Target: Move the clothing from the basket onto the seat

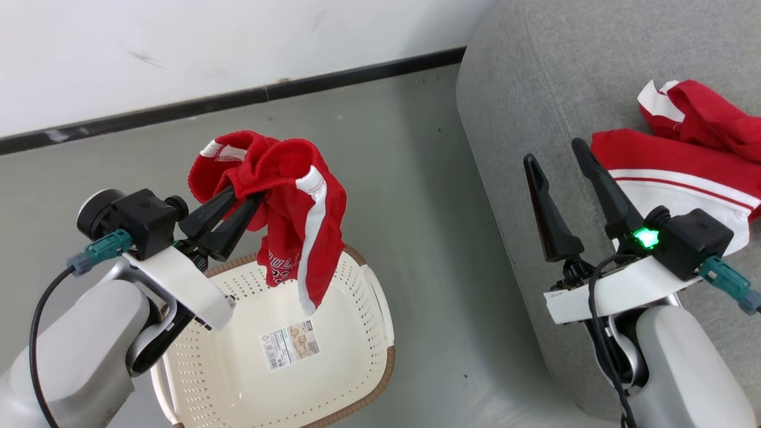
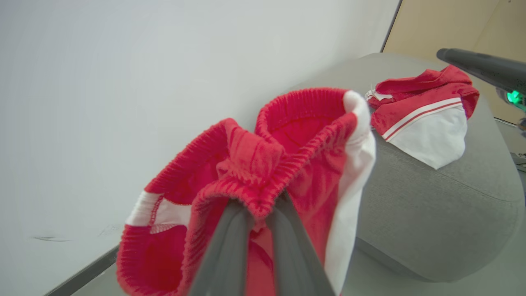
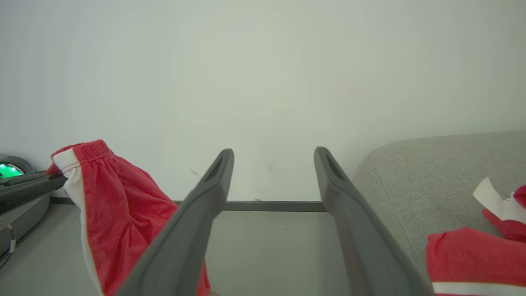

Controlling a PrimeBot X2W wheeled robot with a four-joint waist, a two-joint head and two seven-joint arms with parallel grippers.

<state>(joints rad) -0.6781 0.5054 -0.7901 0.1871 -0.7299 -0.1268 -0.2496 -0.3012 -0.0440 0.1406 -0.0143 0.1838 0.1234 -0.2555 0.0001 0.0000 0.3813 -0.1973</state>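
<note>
While the left end effector (image 1: 247,199) (image 2: 259,205) is pressed together on a fold of cloth, we see it pinching the red shorts (image 1: 291,202) (image 2: 304,135) (image 3: 119,201) at their ribbed elastic waistband. The shorts hang free from its two dark fingers (image 2: 230,250), lifted clear above the far rim of the basket (image 1: 368,333). A broad white stripe runs down one side of them, and white printed letters show on the red cloth, too creased for us to read. Their lowest corner dangles over the basket's inside without touching its floor.

Beneath them the cream basket, perforated and edged with a brown woven-look rim, stands on the grey floor (image 1: 416,178). A paper label (image 1: 289,343) is stuck to its bottom, and we see no cloth in the part of it that shows.

Well to the right of the basket, the right end effector (image 1: 554,153) (image 3: 275,153) has its fingers spread wide and grips nothing. It is poised over the near edge of the grey sofa (image 1: 535,89) (image 2: 431,205) (image 3: 411,172), fingertips aimed at the wall.

Farther right of the basket again, a second red garment (image 1: 672,166) (image 2: 427,119) (image 3: 464,255) lies crumpled on the sofa's cushion, with a white panel and thin white stripes. It rests just beyond the right end effector, apart from its fingers.

Behind the basket, a dark skirting strip (image 1: 238,98) runs along the foot of the white wall (image 1: 178,47).
</note>
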